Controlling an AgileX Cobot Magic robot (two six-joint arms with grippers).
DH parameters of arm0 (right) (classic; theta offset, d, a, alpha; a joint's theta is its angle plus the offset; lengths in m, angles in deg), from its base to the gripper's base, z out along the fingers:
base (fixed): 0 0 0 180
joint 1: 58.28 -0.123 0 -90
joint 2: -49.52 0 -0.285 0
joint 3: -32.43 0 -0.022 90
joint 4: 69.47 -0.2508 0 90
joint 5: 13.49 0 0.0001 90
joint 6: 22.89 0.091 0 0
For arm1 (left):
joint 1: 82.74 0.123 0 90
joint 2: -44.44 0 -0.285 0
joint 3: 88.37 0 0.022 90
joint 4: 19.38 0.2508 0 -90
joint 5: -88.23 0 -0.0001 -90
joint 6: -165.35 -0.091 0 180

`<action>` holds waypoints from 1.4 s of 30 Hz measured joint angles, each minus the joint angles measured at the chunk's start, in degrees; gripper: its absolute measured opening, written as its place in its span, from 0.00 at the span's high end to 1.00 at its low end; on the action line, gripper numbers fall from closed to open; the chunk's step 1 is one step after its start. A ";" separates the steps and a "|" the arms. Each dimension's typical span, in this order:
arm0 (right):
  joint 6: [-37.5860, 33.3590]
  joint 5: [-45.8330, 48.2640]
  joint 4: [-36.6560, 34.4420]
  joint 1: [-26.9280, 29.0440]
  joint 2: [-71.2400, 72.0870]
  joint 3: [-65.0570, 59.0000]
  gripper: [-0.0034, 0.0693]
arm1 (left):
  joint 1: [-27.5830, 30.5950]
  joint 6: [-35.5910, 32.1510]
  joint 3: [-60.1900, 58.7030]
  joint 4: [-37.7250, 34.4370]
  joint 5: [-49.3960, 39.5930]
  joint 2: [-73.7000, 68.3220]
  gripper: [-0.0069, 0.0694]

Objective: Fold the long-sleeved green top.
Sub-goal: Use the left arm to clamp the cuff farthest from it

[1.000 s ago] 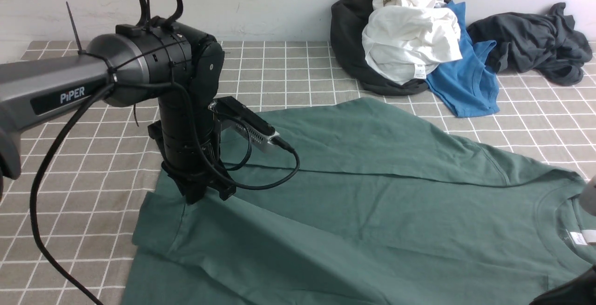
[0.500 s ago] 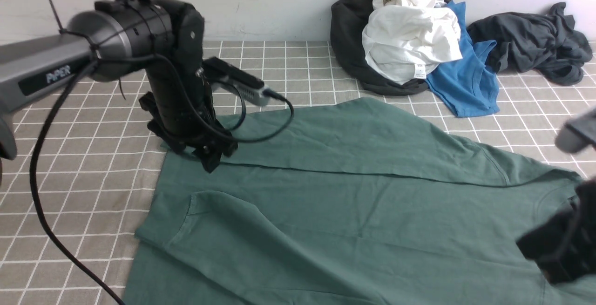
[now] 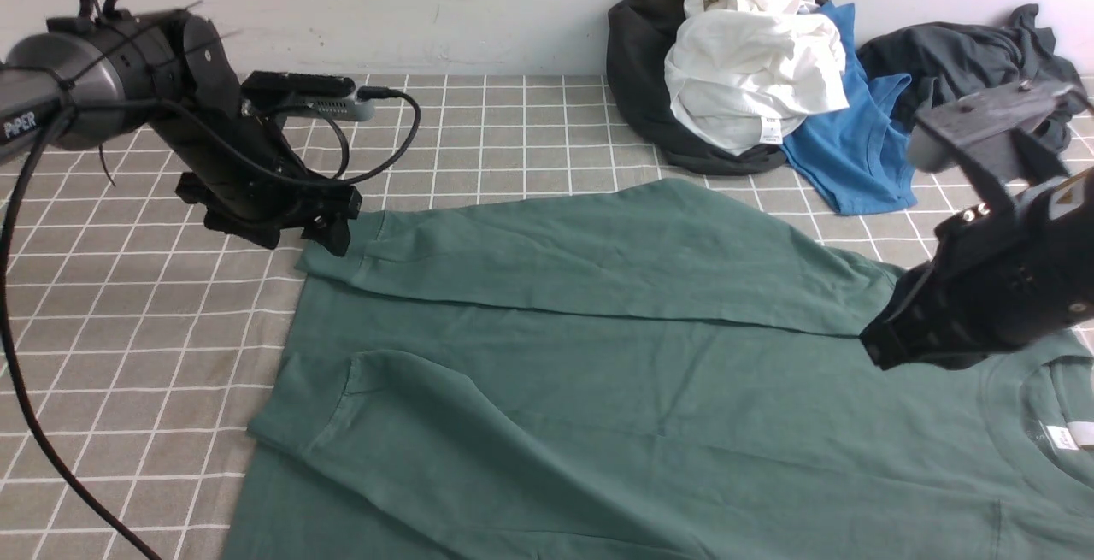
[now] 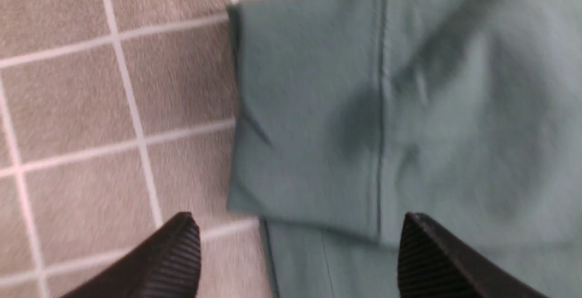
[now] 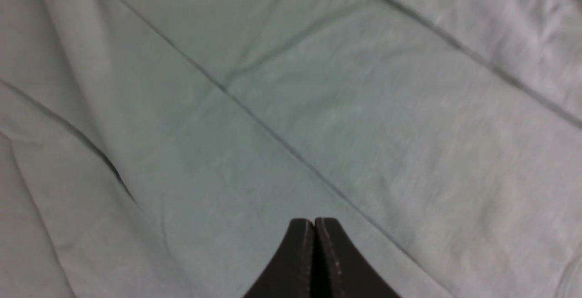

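Note:
The green long-sleeved top (image 3: 598, 406) lies spread on the checked cloth, neck and white label (image 3: 1060, 438) at the right. One sleeve (image 3: 598, 261) is folded flat across the body's far side, its cuff (image 4: 304, 107) at the left hem. My left gripper (image 3: 329, 231) hangs open just above and beside that cuff; in the left wrist view the left gripper (image 4: 298, 243) holds nothing between its spread fingers. My right gripper (image 3: 885, 350) hovers shut and empty over the shoulder area; in the right wrist view the right gripper (image 5: 313, 225) has only plain green fabric (image 5: 227, 129) below it.
At the back right, by the wall, lies a heap of clothes: a white garment (image 3: 752, 73), a black one (image 3: 637, 73), a bright blue T-shirt (image 3: 855, 150) and a dark grey one (image 3: 983, 73). Checked cloth (image 3: 128, 329) covers the table, bare on the left.
My left gripper opened, let go of the sleeve cuff and moved toward the back and slightly to the left. The right arm swung in from the lower right, over the shoulder area.

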 joint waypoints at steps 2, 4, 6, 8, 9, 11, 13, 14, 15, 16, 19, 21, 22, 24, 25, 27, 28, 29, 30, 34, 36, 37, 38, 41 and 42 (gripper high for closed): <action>0.00 0.31 0.00 0.00 -1.33 0.00 0.97 | 0.07 0.00 0.00 -0.53 1.93 -1.38 0.21; 0.00 0.45 -0.06 0.00 -2.53 0.00 0.97 | 0.11 0.00 0.00 -1.31 3.82 -2.68 0.21; 0.00 0.50 -0.11 0.00 -3.25 0.00 0.97 | 0.11 0.00 0.00 -1.84 4.55 -3.52 0.21; 0.00 0.55 -0.11 0.00 -3.73 0.00 0.97 | 0.11 0.12 0.00 -1.96 5.00 -4.17 0.24; 0.00 0.55 -0.11 0.00 -3.80 0.00 0.97 | 0.11 0.19 0.00 -1.96 5.00 -4.23 0.26; 0.00 0.55 -0.05 0.00 -3.87 0.00 0.97 | 0.11 0.25 0.00 -1.96 5.00 -4.23 0.28; 0.00 0.55 -0.05 0.00 -3.87 0.00 0.97 | 0.11 0.26 0.02 -1.96 5.00 -4.23 0.36; 0.00 0.50 -0.05 0.00 -3.87 0.00 0.97 | 0.11 0.37 0.02 -1.96 5.00 -4.23 0.42; 0.00 0.50 -0.11 0.00 -3.87 0.06 0.97 | 0.11 0.37 0.02 -2.02 5.00 -4.23 0.46; 0.00 0.50 -0.11 0.00 -3.87 0.06 0.97 | 0.11 0.37 0.02 -2.02 4.94 -4.23 0.51; 0.06 0.50 -0.23 0.00 -3.87 0.06 0.97 | 0.11 0.37 0.02 -2.02 4.11 -4.23 0.66; 0.06 0.55 -0.23 0.00 -3.87 0.06 0.97 | 0.11 0.42 0.06 -2.02 3.26 -4.07 0.74; 0.06 0.55 -0.23 0.00 -3.87 0.06 0.97 | 0.11 0.42 0.06 -2.02 2.91 -3.86 0.78; 0.01 0.60 -0.23 0.00 -3.87 0.06 0.97 | 0.11 0.42 0.06 -2.02 2.05 -3.45 0.84; 0.01 0.60 -0.23 0.00 -3.87 0.06 0.97 | 0.11 0.42 0.06 -2.02 1.69 -2.94 0.86; 0.01 0.60 -0.23 0.00 -3.87 0.06 0.97 | 0.11 0.42 0.06 -1.97 1.23 -2.27 0.87; 0.01 0.60 -0.23 0.00 -3.87 0.06 0.97 | 0.11 0.42 0.06 -1.97 1.02 -1.86 0.87; 0.01 0.60 -0.23 0.00 -3.87 0.06 0.97 | 0.11 0.42 0.06 -1.97 0.90 -1.80 0.87; -0.04 0.60 -0.23 0.00 -3.87 0.06 0.97 | 0.11 0.42 0.06 -1.97 0.57 -1.39 0.87; -0.09 0.60 -0.23 0.00 -3.87 0.06 0.97 | 0.11 0.42 0.06 -1.97 0.11 -1.25 0.86; -0.09 0.60 -0.23 0.00 -3.87 0.06 0.97 | 0.11 0.42 0.06 -1.97 -0.13 -1.25 0.85; -0.15 0.60 -0.23 0.00 -3.87 0.06 0.97 | 0.11 0.42 0.06 -1.97 -0.34 -1.25 0.83; -0.15 0.60 -0.23 0.00 -3.87 0.06 0.97 | 0.11 0.42 0.06 -1.97 -0.40 -1.25 0.80; -0.29 0.60 -0.23 0.00 -3.87 0.06 0.97 | 0.11 0.06 0.06 -1.77 -0.54 -1.25 0.71; -0.29 0.60 -0.23 0.00 -3.87 0.06 0.97 | 0.11 0.05 0.06 -1.77 -0.54 -1.25 0.71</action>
